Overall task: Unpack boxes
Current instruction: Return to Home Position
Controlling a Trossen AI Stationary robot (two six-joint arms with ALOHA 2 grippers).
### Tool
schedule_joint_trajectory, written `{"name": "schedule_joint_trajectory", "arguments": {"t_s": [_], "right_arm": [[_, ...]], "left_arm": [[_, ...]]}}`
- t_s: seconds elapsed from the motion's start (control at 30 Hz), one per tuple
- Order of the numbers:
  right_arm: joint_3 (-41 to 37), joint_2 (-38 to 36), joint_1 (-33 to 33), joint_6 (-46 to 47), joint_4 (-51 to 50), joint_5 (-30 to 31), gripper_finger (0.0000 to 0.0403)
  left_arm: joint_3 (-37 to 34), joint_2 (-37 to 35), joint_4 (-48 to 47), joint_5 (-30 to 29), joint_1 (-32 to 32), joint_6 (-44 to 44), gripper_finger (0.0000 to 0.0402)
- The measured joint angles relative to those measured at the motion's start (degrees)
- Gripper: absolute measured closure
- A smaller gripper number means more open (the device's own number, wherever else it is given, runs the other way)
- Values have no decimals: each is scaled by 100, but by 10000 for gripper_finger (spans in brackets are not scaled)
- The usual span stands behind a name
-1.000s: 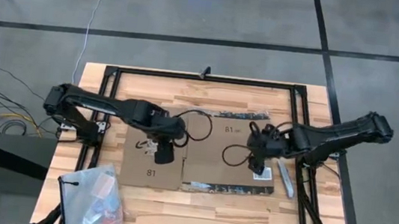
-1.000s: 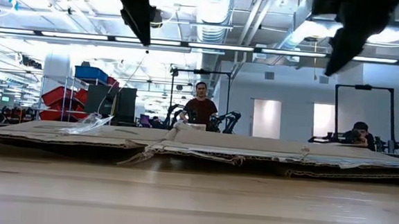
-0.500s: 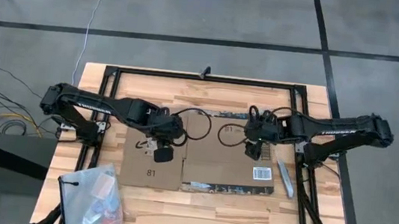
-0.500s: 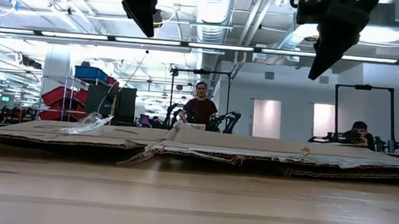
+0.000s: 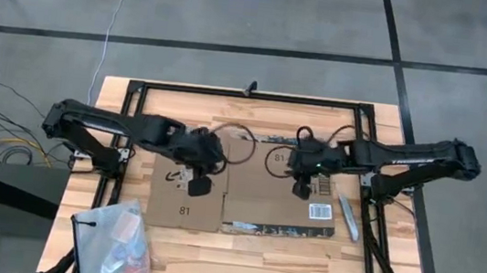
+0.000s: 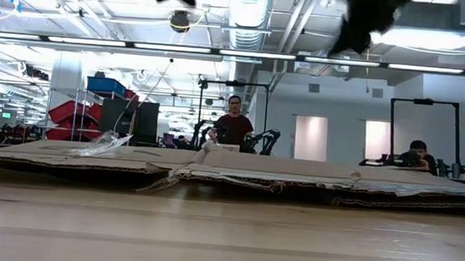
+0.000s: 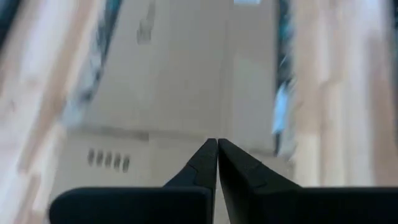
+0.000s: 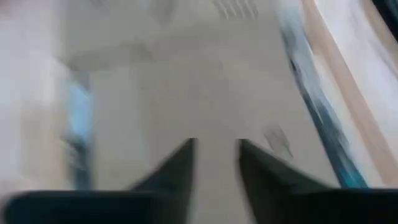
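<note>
- At the middle of the table [image 5: 302, 265], the brown cardboard box [image 5: 259, 201] lies broken down flat, with its "81" print [image 5: 184, 211] and white barcode label [image 5: 319, 211] facing up.
- Left hand [image 5: 199, 185] hangs above the box's left half, clenched on nothing, its fingers [image 7: 205, 165] pressed together.
- Right hand [image 5: 300, 189] hangs above the box's right half, released, with a gap between its fingers [image 8: 180, 165].
- Clear zip bag [image 5: 112, 236] rests at the table's near left corner, just beside the box.
</note>
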Motion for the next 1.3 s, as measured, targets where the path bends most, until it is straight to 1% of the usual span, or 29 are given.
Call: {"name": "schedule_joint_trajectory", "arguments": {"t_s": [0.03,0.1,0.17,0.23,0.33,0.4,0.5,0.53,0.57,0.63,0.7,0.77,0.83,0.93,1.0,1.1,1.3], "right_arm": [[0,-95,-4,-80,384,-153,384],[1,-297,-51,-140,1091,-266,388],[4,-498,-150,-227,1590,-296,393],[-72,-722,-280,-279,1959,-294,400],[-305,-1060,-508,-240,2178,-288,399],[-644,-1378,-643,-45,2575,-286,397],[-1269,-1985,-793,151,3275,-283,397],[-1467,-2198,-823,169,3362,-257,397],[-1647,-2401,-846,232,3392,-205,397],[-1945,-2764,-853,493,3322,-194,398],[-2169,-3094,-829,792,3144,-191,398],[-2366,-3366,-739,894,2864,-190,398],[-2622,-3608,-625,778,2769,-183,398],[-3066,-3944,-623,757,3025,10,398],[-3435,-4191,-666,735,3490,103,398],[-4113,-4557,-691,677,4349,109,398],[-5248,-5115,-689,678,5753,108,398]], "left_arm": [[-21,-182,144,0,-43,92,401],[-212,-580,564,8,-104,228,401],[-527,-1057,955,-27,-155,300,401],[-951,-1562,1619,-95,-162,327,401],[-1831,-2336,2589,-163,-160,424,401],[-2518,-2890,3311,-184,-159,502,401],[-3483,-3727,4384,-484,-123,407,401],[-3738,-3992,4512,-650,-112,366,401],[-3969,-4246,4449,-828,-104,359,401],[-4336,-4741,4060,-1008,-107,314,401],[-4670,-5146,3740,-1057,-109,-213,401],[-5001,-5494,3634,-1063,-109,-805,401],[-5327,-5733,3619,-936,-119,-1270,401],[-5788,-5940,3574,-373,-155,-1497,401],[-6041,-5983,3738,-130,-160,-1528,401],[-6369,-5980,4153,59,-155,-1544,401],[-6509,-5977,4927,241,-153,-1212,401]]}}
